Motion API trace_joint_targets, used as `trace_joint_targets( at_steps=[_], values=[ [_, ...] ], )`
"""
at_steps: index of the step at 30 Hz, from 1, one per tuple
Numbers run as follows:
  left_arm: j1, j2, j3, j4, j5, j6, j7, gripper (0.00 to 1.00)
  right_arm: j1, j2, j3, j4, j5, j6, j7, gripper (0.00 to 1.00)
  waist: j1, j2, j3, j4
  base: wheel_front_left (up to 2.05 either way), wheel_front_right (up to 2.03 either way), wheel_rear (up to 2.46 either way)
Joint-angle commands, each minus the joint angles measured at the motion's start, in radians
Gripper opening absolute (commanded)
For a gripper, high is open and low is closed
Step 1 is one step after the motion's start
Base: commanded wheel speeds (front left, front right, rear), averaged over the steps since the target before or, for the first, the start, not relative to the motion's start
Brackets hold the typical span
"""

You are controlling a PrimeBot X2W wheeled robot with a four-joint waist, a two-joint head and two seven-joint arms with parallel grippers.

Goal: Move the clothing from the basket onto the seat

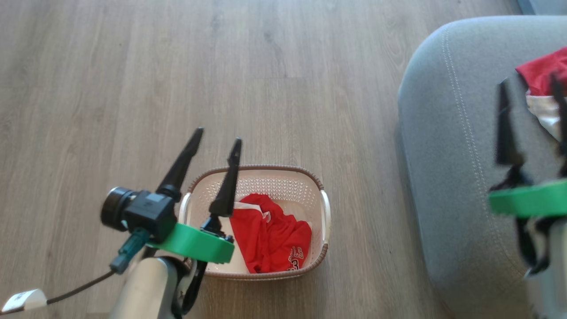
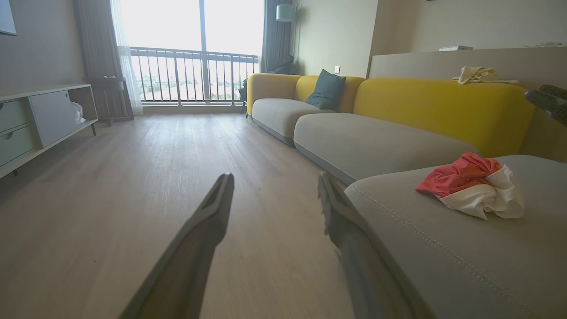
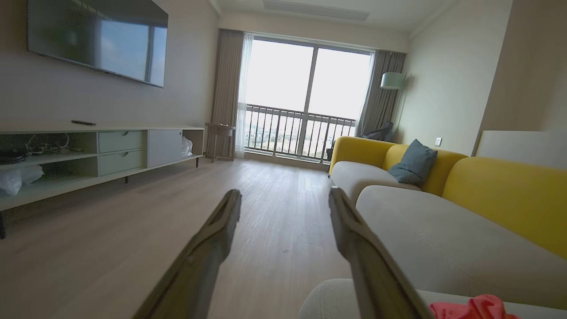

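On the wood floor stands the cream basket (image 1: 266,169) with its brown rim, holding red shorts (image 1: 270,239) with small white print. My left gripper (image 1: 218,136) hovers open over the basket's left rim, fingers pointing away from it, nothing between them. To the right is the grey seat (image 1: 452,155), where a red and white garment (image 1: 542,71) lies crumpled. My right gripper (image 1: 529,82) stands open above the seat, just short of that garment. The left wrist view also shows the garment (image 2: 474,186) on the seat (image 2: 421,248), right of the open left gripper (image 2: 274,177).
Beyond the seat, more grey sofa cushions (image 2: 367,141) with yellow backs run toward a window, and a blue-grey pillow (image 3: 414,166) rests on them. A low TV cabinet (image 3: 102,150) lines the opposite wall. Wood floor (image 1: 221,66) stretches between them.
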Motion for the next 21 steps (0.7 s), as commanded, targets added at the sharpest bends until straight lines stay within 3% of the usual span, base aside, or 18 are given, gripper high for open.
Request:
trace_joint_targets(
  at_steps=[1, 12, 21],
  values=[
    [-0.007, -0.005, 0.044, -0.04, 0.004, 0.017, -0.005, 1.0, 0.014, -0.003, 0.034, -0.045, -0.001, 0.0, -0.006, 1.0, 0.0001, -0.0001, -0.007, 0.01, 0.0, 0.0, 0.0],
    [0.046, -0.006, 0.092, 0.024, 0.065, 0.132, -0.005, 1.0, 0.19, 0.087, 0.067, -0.023, 0.02, 0.0, -0.006, 1.0, 0.0001, -0.0001, -0.015, 0.015, 0.0, 0.0, 0.0],
    [0.071, -0.006, 0.084, 0.086, 0.075, 0.106, -0.005, 1.0, 0.199, 0.107, 0.104, 0.008, -0.006, 0.0, -0.006, 1.0, 0.0001, -0.0001, -0.016, -0.009, 0.0, 0.0, 0.0]
  ],
)
